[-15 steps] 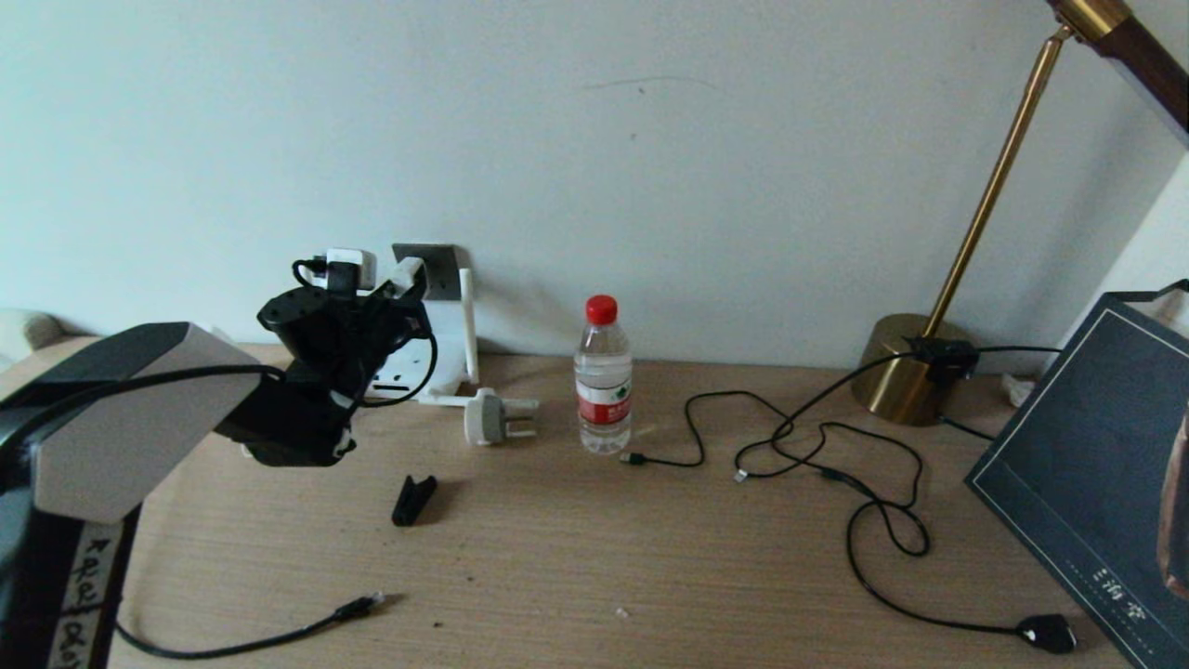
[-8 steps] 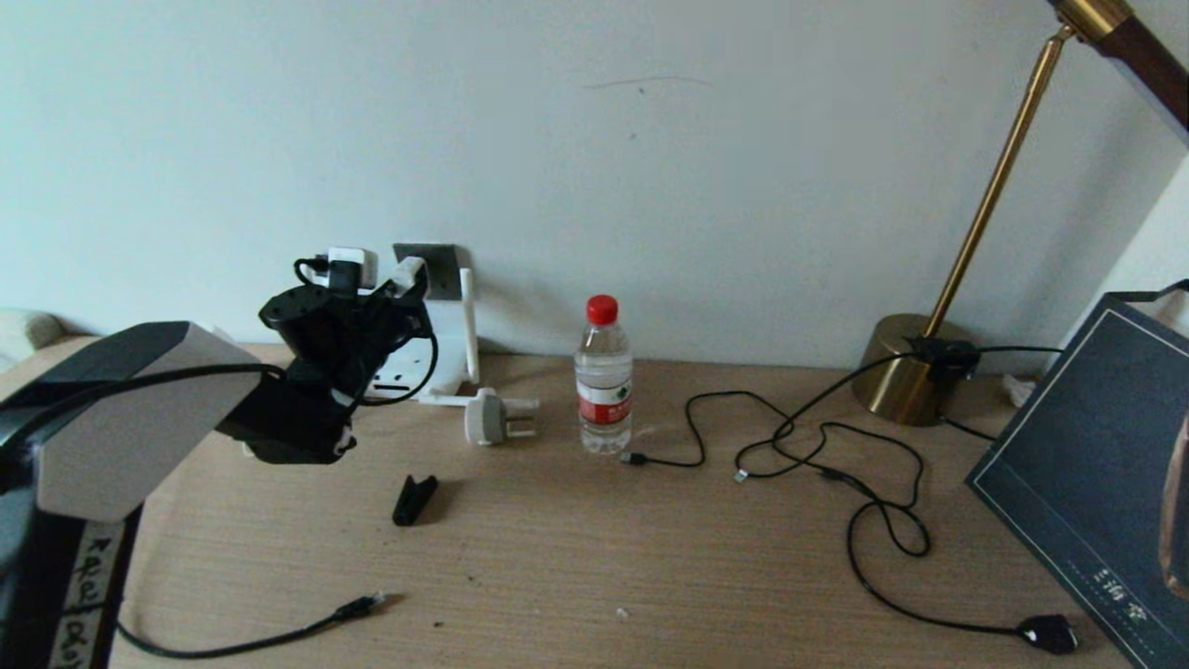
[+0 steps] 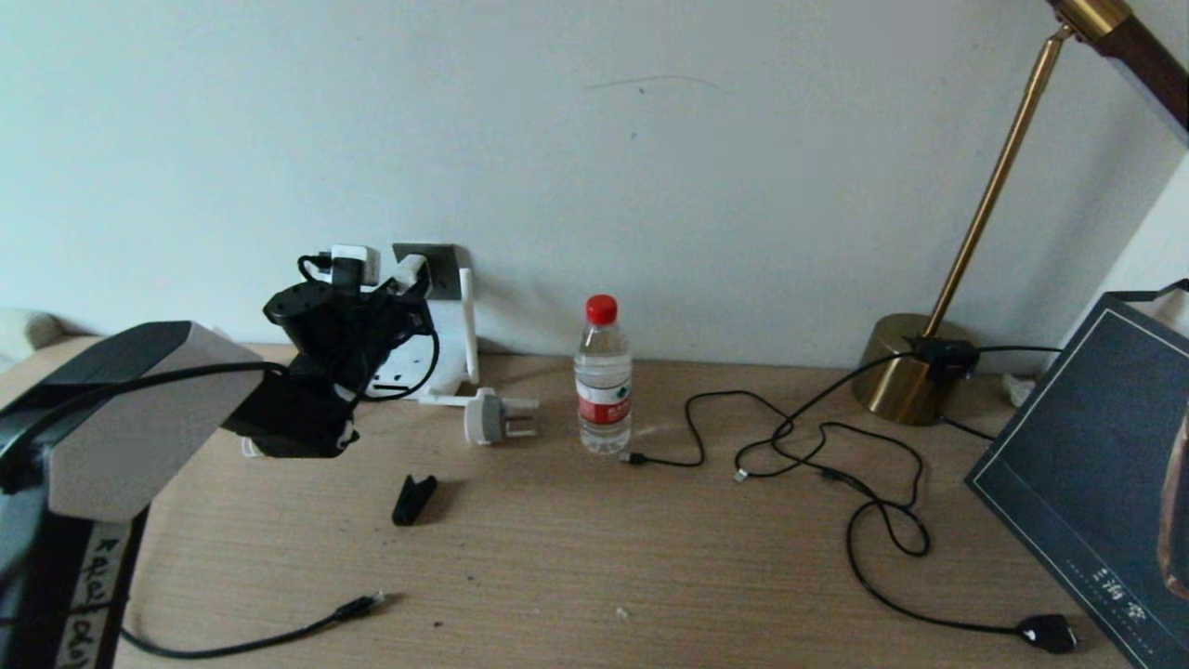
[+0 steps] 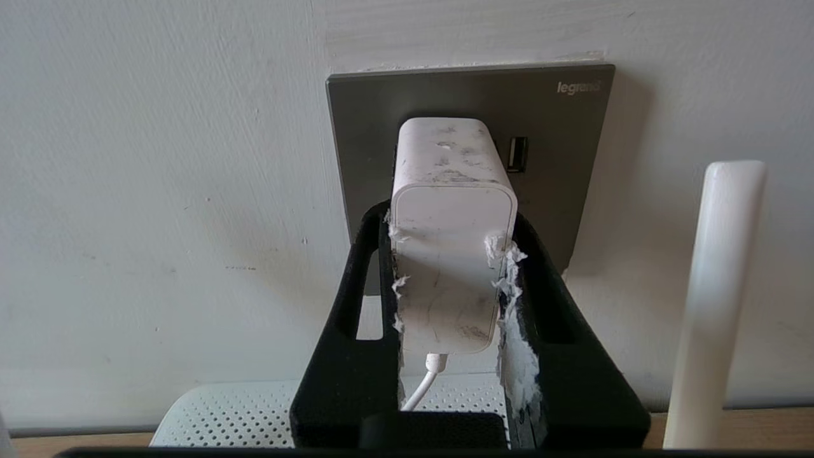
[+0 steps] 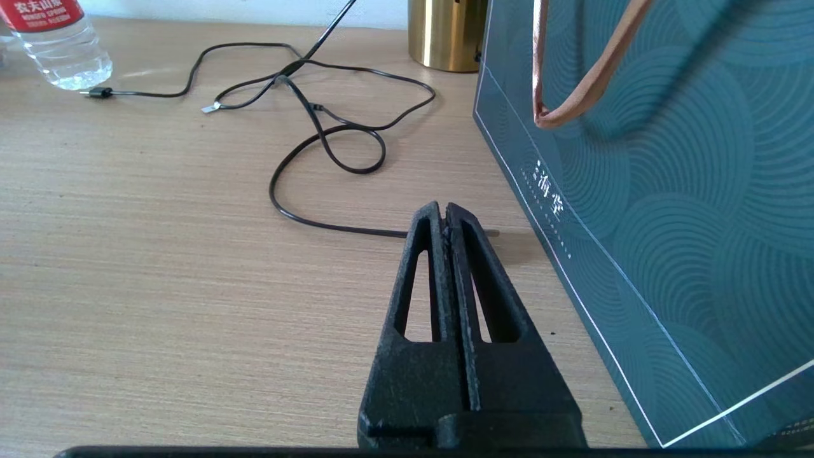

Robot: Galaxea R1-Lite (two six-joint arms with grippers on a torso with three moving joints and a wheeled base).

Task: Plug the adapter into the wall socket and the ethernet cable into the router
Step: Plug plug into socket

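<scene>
Looking down from the head view, the left gripper (image 3: 409, 271) is raised at the wall with the small white cube-shaped adapter (image 3: 406, 272) against the dark grey square wall socket (image 3: 437, 265), above the flat white router (image 3: 450, 358); the long thin black ethernet cable (image 3: 279, 636) lies near the front edge of the wooden table (image 3: 594, 548), well apart from the router and not yet handled. A round white-grey plug with metal prongs (image 3: 492, 418) and a clear water bottle with a red cap (image 3: 603, 374) stand nearby. From the left wrist view, the black fingers (image 4: 356, 305) are clamped on the adapter (image 4: 450, 229), whose front end meets the wall socket (image 4: 470, 95), though whether it is fully seated cannot be told. Letting go too soon, or pulling back at an angle, could drag it loose; its thin white cord (image 4: 423, 385) could snag. The white stick antenna (image 4: 718, 299) beside the fingers could be knocked. In the right wrist view, the right gripper (image 5: 443, 213) hangs pressed together over the table by a teal paper bag (image 5: 668, 191).
</scene>
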